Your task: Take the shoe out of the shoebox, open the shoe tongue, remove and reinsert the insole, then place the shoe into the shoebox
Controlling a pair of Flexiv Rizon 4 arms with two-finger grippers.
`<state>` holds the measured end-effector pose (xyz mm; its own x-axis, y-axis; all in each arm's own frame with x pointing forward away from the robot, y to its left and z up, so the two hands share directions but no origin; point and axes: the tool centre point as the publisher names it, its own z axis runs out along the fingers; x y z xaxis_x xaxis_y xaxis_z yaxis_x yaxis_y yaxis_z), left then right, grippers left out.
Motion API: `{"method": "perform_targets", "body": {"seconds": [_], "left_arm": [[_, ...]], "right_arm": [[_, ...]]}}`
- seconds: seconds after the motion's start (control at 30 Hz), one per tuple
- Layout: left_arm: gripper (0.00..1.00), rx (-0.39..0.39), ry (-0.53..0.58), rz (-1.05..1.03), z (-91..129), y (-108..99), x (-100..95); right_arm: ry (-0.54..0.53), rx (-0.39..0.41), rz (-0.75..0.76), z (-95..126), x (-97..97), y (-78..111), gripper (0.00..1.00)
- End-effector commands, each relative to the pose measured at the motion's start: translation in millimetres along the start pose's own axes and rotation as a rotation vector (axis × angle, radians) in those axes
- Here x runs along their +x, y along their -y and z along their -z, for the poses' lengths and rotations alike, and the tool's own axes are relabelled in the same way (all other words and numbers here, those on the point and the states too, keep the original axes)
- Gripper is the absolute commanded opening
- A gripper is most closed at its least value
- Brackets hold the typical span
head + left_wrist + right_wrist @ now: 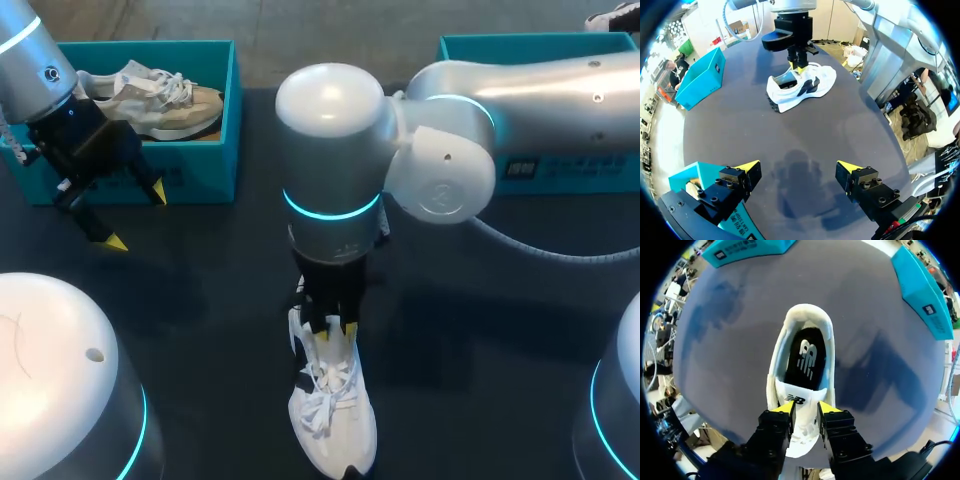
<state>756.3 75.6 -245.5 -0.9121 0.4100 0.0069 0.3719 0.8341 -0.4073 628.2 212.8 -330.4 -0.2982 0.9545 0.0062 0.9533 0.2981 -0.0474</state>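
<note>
The dark table [200, 300] lies under both grippers. The right arm [520, 100] comes in across the far side and bends down over the middle, its thick joint hiding much of the teal shoebox [580, 172] behind it. A second teal shoebox [200, 170] stands just beside and behind the left gripper [799, 166], with a beige shoe [165, 100] lying inside it.

The left gripper hangs over bare table, its fingers spread wide with nothing between them. Well ahead of it the white shoe [335, 420] stands on its sole, outside both boxes, with only open table in between.

The right gripper [805, 410] is directly above that shoe. Its fingers are drawn close together and pinch the white tongue [799, 400] from both sides (the tongue stands up between the yellow tips). Just beyond the fingertips the shoe's mouth gapes open, and the dark insole [805, 360] lies flat inside it. The white laces [325, 395] sit loose under the gripper, toward the toe
</note>
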Motion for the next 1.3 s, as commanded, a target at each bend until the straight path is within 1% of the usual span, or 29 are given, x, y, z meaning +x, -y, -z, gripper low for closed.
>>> {"method": "perform_targets", "body": {"seconds": [0.03,0.1,0.23,0.27,0.33,0.37,0.4,0.43,0.47,0.57,0.6,0.63,0.67,1.0,1.03,1.07,1.1,1.17,1.2,1.23,1.27,1.3], "left_arm": [[1.00,-0.002,0.000,0.000,0,0,1.1],[1.00,-0.002,0.000,0.000,0,0,1.1],[1.00,-0.002,0.000,0.000,0,0,1.1],[1.00,-0.002,0.000,0.000,0,0,1.1],[1.00,-0.002,0.000,0.000,0,0,1.1],[1.00,-0.002,0.000,0.000,0,0,1.1],[1.00,-0.002,0.000,0.000,0,0,1.1],[1.00,-0.002,0.000,0.000,0,0,1.1],[1.00,-0.002,0.000,0.000,0,0,1.1],[1.00,-0.002,0.000,0.000,0,0,1.1],[1.00,-0.002,0.000,0.000,0,0,1.1],[1.00,-0.002,0.000,0.000,0,0,1.1],[1.00,-0.002,0.000,0.000,0,0,1.1],[1.00,-0.002,0.000,0.000,0,0,1.1],[1.00,-0.002,0.000,0.000,0,0,1.1],[1.00,-0.002,0.000,0.000,0,0,1.1],[1.00,-0.002,0.000,0.000,0,0,1.1],[1.00,-0.002,0.000,0.000,0,0,1.1],[1.00,-0.002,0.000,0.000,0,0,1.1],[1.00,-0.002,0.000,0.000,0,0,1.1],[1.00,-0.002,0.000,0.000,0,0,1.1],[1.00,-0.002,0.000,0.000,0,0,1.1]], "right_arm": [[0.026,-0.045,0.094,27,1.8,6.6,0.33],[0.024,-0.051,0.166,34,2.4,4.6,0.36],[0.020,-0.049,0.342,43,3.9,-2.5,0.38],[0.024,-0.036,0.387,45,3.4,-4.2,0.38],[0.044,-0.012,0.476,49,2.4,-8.6,0.46],[0.056,0.012,0.548,50,2.6,-10.6,0.53],[0.052,0.002,0.629,51,3.9,-12.3,0.85],[0.034,-0.023,0.709,53,3.5,-13.2,1.00],[0.036,-0.033,0.779,54,3.6,-13.7,1.00],[-0.016,-0.095,1.002,60,5.0,-12.8,1.00],[-0.071,-0.139,1.099,61,6.1,-11.0,1.00],[-0.122,-0.192,1.154,63,4.8,-10.1,1.00],[-0.175,-0.231,1.155,64,1.2,-9.8,1.00],[-0.175,-0.231,1.155,64,1.2,-9.8,1.00],[-0.175,-0.215,1.206,60,5.0,-17.4,1.00],[-0.156,-0.197,1.222,60,6.3,-20.6,1.00],[-0.129,-0.171,1.218,63,7.1,-24.6,1.00],[-0.092,-0.155,1.273,70,6.7,-31.5,1.00],[-0.066,-0.136,1.277,72,6.0,-35.2,1.00],[-0.046,-0.113,1.291,74,5.4,-40.5,1.00],[-0.038,-0.109,1.327,74,5.1,-44.3,1.00],[-0.017,-0.095,1.327,74,5.5,-48.4,1.00]]}}
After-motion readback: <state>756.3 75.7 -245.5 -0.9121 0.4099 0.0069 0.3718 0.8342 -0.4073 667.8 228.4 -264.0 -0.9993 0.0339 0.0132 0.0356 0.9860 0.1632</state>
